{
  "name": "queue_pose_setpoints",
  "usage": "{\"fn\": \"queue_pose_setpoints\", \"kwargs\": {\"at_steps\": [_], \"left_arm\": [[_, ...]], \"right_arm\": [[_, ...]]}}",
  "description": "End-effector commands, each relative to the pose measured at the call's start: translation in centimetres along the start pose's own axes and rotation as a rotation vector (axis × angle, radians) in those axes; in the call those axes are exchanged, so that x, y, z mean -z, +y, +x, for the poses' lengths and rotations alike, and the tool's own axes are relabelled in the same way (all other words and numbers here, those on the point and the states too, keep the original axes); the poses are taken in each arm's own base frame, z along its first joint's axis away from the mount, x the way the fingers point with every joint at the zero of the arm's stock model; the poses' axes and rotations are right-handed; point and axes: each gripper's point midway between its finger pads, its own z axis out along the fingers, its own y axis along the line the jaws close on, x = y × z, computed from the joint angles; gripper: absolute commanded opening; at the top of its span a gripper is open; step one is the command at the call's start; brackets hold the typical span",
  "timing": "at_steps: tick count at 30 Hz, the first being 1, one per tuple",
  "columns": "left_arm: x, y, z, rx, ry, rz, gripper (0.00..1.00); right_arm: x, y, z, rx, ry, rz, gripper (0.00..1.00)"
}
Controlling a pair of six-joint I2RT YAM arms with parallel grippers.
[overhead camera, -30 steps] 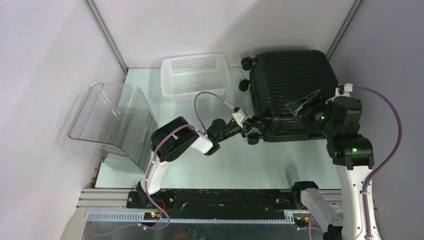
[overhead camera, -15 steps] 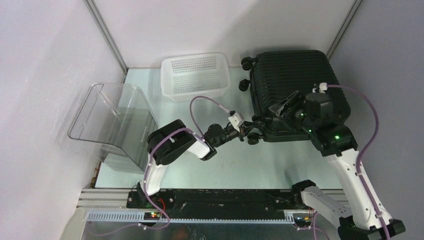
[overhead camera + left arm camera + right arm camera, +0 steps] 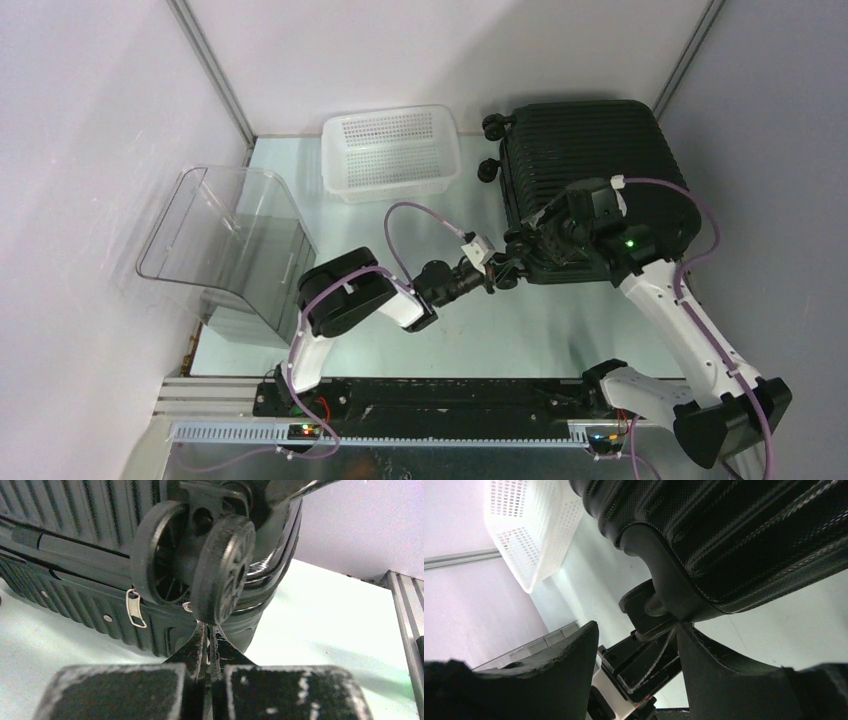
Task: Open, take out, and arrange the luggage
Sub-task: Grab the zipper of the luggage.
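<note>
The luggage [image 3: 590, 170], a black ribbed hard-shell suitcase, lies flat and zipped at the back right. My left gripper [image 3: 497, 268] is at its near left corner, just under a caster wheel [image 3: 222, 575]. In the left wrist view this gripper [image 3: 210, 629] is shut, with a thin pale zipper pull [image 3: 188, 608] running down between its pads. A second pull [image 3: 134, 609] hangs free on the side. My right gripper [image 3: 535, 238] hovers open over the same corner. In its own view the right gripper [image 3: 636, 627] straddles the wheel mount [image 3: 649, 607], one finger against the shell.
A white perforated basket [image 3: 390, 150] stands left of the luggage, also seen as the basket [image 3: 531, 530] in the right wrist view. A clear plastic container [image 3: 230, 240] stands at the left. Walls close in behind and to the right.
My right arm has swung left across the luggage to its near left corner. My left gripper has slid a little nearer along that corner, still shut.
</note>
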Motion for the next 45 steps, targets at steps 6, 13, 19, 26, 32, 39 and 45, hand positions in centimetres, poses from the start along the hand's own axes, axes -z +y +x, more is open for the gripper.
{"fn": "queue_pose_setpoints", "kwargs": {"at_steps": [6,13,19,26,32,39,45], "left_arm": [[0.8,-4.2,-1.7,0.003,-0.030,0.074,0.00],[1.0,-5.4,-2.3,-0.006,-0.045,0.108,0.00],[4.4,-4.8,-3.6,-0.015,-0.044,0.068,0.17],[5.5,-4.4,-4.0,0.030,-0.027,0.037,0.62],[3.5,-2.7,-3.3,-0.023,-0.057,-0.030,0.68],[0.6,-0.3,-1.6,-0.033,-0.047,-0.082,0.70],[-0.7,2.4,-1.2,-0.025,-0.072,-0.106,0.71]], "right_arm": [[-1.4,-0.3,1.2,-0.133,-0.028,0.082,0.61],[-3.2,0.6,2.6,-0.136,0.003,0.059,0.60],[-3.2,1.3,2.3,-0.074,-0.009,0.020,0.58],[-1.6,0.9,1.4,-0.072,-0.029,0.007,0.60],[1.1,0.8,0.9,-0.032,-0.032,-0.046,0.65],[4.2,1.2,0.1,-0.014,-0.049,-0.136,0.65],[5.7,1.9,-0.4,-0.028,-0.050,-0.200,0.65]]}}
